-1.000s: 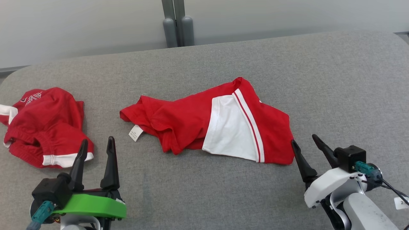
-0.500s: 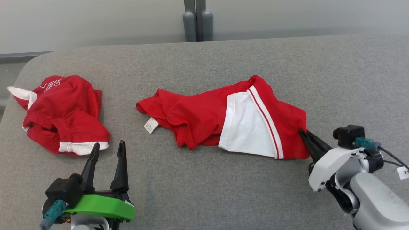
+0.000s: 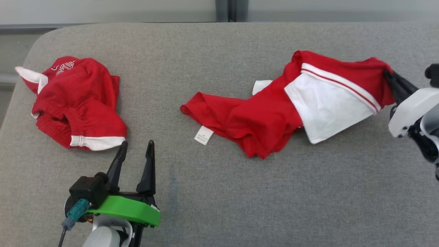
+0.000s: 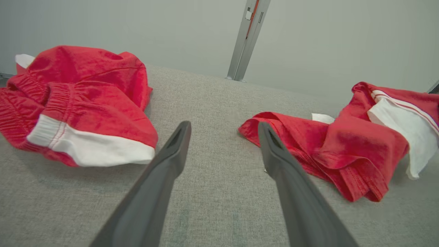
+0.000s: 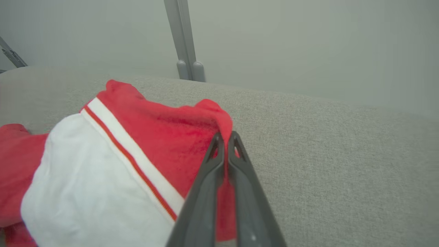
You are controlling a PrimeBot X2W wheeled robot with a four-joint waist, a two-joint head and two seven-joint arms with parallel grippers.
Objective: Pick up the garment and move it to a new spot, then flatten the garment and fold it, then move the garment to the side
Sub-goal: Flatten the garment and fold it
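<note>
Head view: left gripper [image 3: 136, 144] is resting low at the near edge, fingers spread apart and gripping nothing. Right gripper [image 5: 224, 137] is reaching in from the right, jaws clenching the red edge of the garment [image 3: 271, 116], which is lying stretched across the middle-right. Two red-and-white pieces are lying here, counting the crumpled heap [image 3: 79, 99] at left. Grey fabric surface [image 3: 240, 199] is running back to a pale wall [image 5: 308, 41].
</note>
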